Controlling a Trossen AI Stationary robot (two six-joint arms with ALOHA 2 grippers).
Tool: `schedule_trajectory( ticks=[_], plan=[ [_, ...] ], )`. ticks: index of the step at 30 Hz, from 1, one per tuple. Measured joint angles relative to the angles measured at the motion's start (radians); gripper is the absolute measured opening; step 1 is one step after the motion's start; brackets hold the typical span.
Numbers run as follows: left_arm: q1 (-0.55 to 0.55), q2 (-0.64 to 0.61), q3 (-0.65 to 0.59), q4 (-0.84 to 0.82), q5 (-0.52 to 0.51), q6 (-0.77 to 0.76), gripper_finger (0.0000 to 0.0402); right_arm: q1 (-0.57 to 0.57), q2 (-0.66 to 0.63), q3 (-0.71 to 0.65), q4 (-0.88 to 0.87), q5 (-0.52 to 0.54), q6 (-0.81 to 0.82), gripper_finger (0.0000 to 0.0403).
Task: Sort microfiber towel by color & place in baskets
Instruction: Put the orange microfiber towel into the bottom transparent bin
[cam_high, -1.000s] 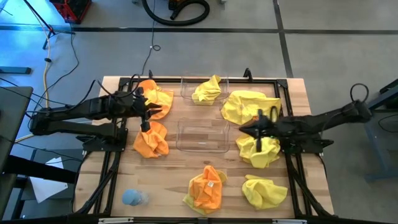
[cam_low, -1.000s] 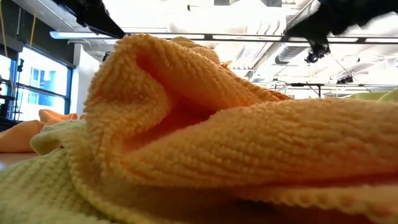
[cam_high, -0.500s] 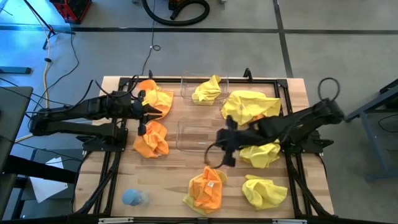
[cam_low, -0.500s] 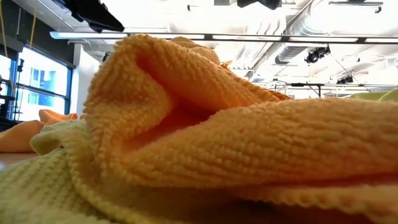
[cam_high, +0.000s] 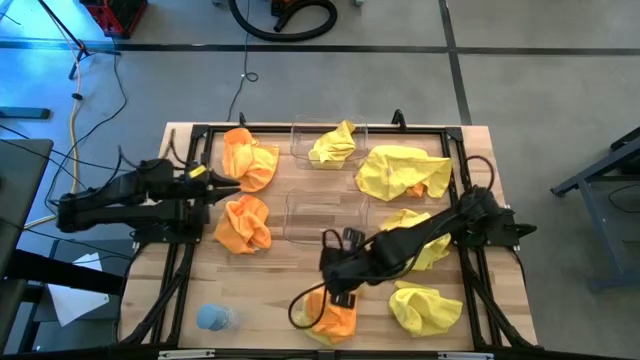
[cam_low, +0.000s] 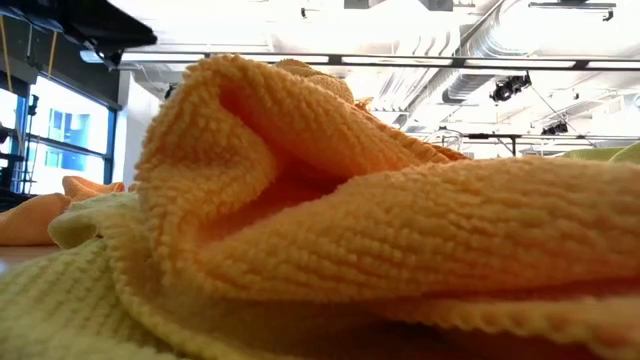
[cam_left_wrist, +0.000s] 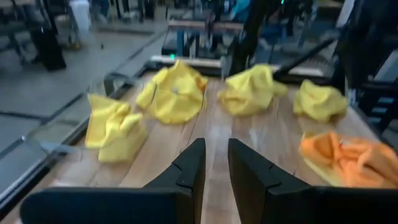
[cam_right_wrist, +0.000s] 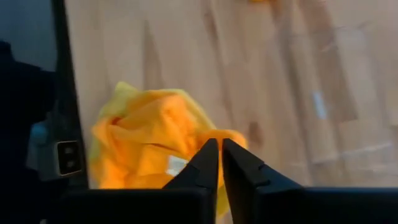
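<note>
Seen from overhead: a wooden bench (cam_high: 480, 150) strewn with rumpled towels and two clear baskets near its middle. Right gripper (cam_high: 335, 290) stretched out well above the bench, poised directly over an orange towel (cam_high: 335, 315) at the near edge, fingers nearly touching with only a sliver of gap, nothing yet between them; probably lined up to pinch a fold of this cloth. Just beyond that gripper, the nearer basket (cam_high: 325, 218), with no cloth visible in it, likely the one meant for orange. Farther off past it, the far basket (cam_high: 300, 140) already holding a yellow towel (cam_high: 334, 145), suggesting yellow goes there. To that gripper's outer side, three more yellow towels: a small one close by (cam_high: 425, 308), one under the arm's forearm (cam_high: 420, 240), and a large one farther away (cam_high: 403, 172). Left gripper (cam_high: 230, 183) drawn back toward its own side of the bench, fingers narrowly parted and holding nothing, waiting between two orange towels, one just ahead toward the far edge (cam_high: 248, 155) and one just beside it toward the near edge (cam_high: 244, 222). Pale blue lump (cam_high: 215, 318) well to the near side of the left gripper near the bench corner, apart from the sorting. Judged early in the task: one towel binned, six loose.
</note>
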Motion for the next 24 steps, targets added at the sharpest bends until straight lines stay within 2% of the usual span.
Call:
schedule_trajectory(
  ticks=[5,10,13,18,24],
  plan=[
    [0.0,-0.054,0.0,-0.004,0.0,0.016,0.0055,0.004,0.09,0.058,0.0,-0.023,0.0,0.0088],
    [0.0,-0.064,0.0,-0.004,0.0,0.018,0.0055,-0.004,0.155,0.064,0.021,-0.064,0.0,0.0159],
    [0.0,-0.064,0.0,-0.01,0.0,0.018,0.0055,-0.012,0.189,0.063,0.034,-0.093,0.0,0.0188],
    [0.0,-0.064,0.0,-0.011,0.0,0.018,0.0055,-0.013,0.233,0.062,0.087,-0.151,-0.001,0.0204],
    [0.0,-0.064,0.0,-0.012,0.0,0.018,0.0055,-0.013,0.263,0.062,0.116,-0.153,-0.008,0.0202]
  ],
)
